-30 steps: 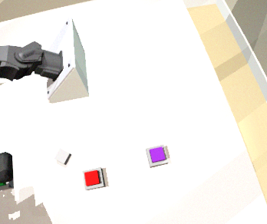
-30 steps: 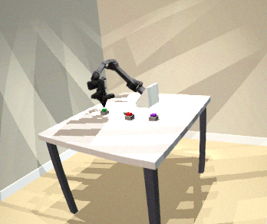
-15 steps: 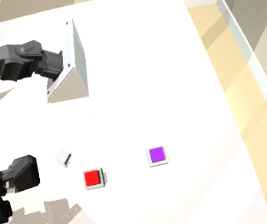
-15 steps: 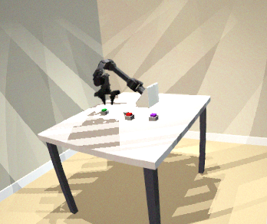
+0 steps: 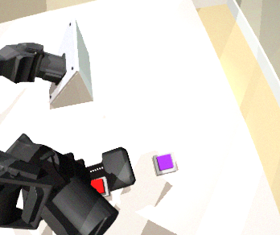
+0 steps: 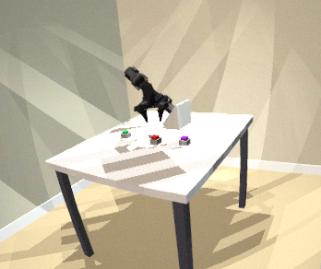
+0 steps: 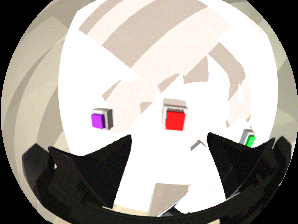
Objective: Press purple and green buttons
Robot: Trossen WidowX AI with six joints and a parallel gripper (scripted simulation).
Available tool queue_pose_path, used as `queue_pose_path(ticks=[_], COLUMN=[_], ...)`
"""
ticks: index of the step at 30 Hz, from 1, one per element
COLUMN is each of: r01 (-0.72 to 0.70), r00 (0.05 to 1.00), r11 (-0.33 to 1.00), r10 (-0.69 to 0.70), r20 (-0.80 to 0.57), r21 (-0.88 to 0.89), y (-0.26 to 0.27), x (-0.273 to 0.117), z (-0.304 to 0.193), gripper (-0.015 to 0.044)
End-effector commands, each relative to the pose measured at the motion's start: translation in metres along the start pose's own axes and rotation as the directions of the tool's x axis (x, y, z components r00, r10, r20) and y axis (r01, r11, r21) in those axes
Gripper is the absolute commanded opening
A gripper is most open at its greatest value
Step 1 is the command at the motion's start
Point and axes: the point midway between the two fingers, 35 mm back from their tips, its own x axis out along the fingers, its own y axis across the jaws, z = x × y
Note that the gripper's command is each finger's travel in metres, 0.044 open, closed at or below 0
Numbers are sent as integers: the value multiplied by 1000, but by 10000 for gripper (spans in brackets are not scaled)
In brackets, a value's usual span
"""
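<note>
The tool hangs raised above the bench, fingers spread wide with nothing between them. A raised, spread tool fits an arm that is clear of every button and pressing none.

Left to right in the wrist view:

- Purple button: well off to the tool's left, ahead of the left finger, untouched. In the top view it sits just beyond the tool's tip.
- Red button: directly ahead, in line with the gap between the fingers. It is not part of the task; a descent from this position risks it.
- Small pale block: just right of red, close to the right finger; must not be touched.
- Green button: far right, partly behind the right finger.

Count: three buttons, one of each colour; one block; one tool. A white wedge-shaped mount stands well behind the tool.

Judgement: whether either press is done cannot be told.
</note>
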Motion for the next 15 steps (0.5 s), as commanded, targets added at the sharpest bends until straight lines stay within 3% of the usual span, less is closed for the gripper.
queue_pose_path(ticks=[1, 9, 15], r01=[9, 69, 83], r00=[1000, 997, 996], r11=[1000, 995, 993], r10=[-9, -67, -81], r20=[-14, -31, -32], r21=[24, 73, 83], y=[59, 146, 160], x=[-3, 5, 8], z=[-11, -51, -60], gripper=[400, 400, 400])
